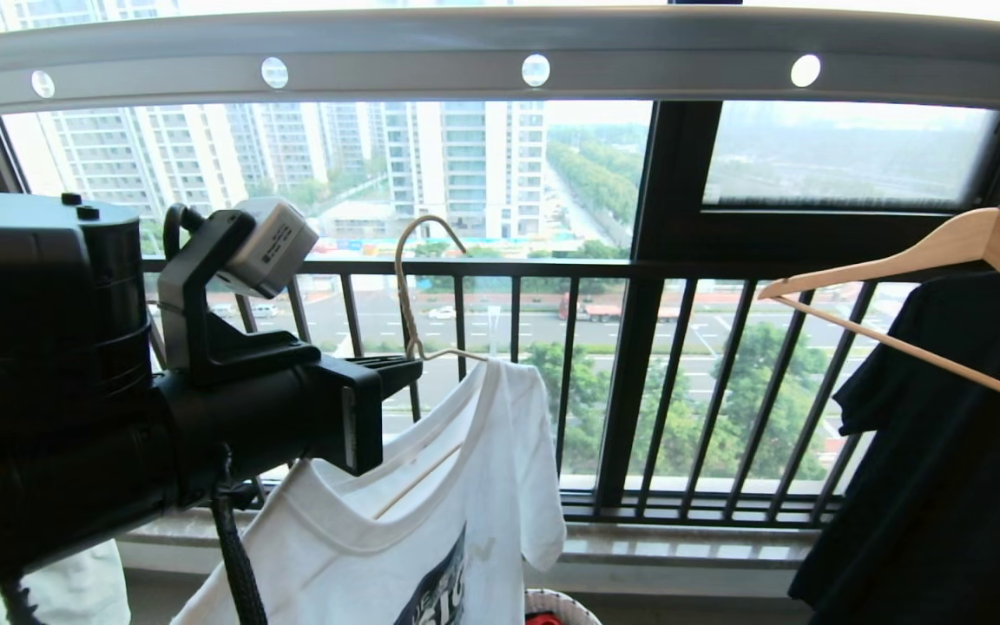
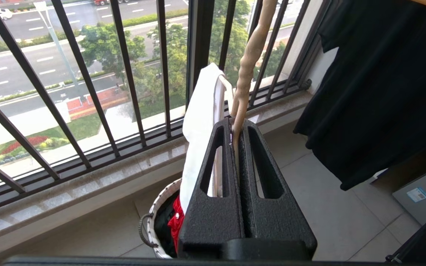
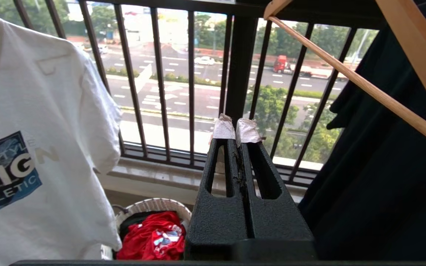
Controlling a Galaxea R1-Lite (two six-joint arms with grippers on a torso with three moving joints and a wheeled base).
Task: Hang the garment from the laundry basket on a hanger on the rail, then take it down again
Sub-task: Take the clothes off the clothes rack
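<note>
Tiled floor (image 2: 331,214), white woven basket (image 2: 153,218) on it by window sill, red garment (image 3: 150,236) inside

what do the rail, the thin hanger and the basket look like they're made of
Rail: likely painted or coated metal, smooth grey with punched round holes.
Hanger: looks like cream-coated wire, thin, twisted at the neck.
Basket: appears woven from white cord or fibre; banded rim, dark loop handle.

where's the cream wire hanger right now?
Head view, left of centre: the hanger is off the rail, its twisted neck clamped in the left gripper, with the white T-shirt draped on it, above the laundry basket.
</note>
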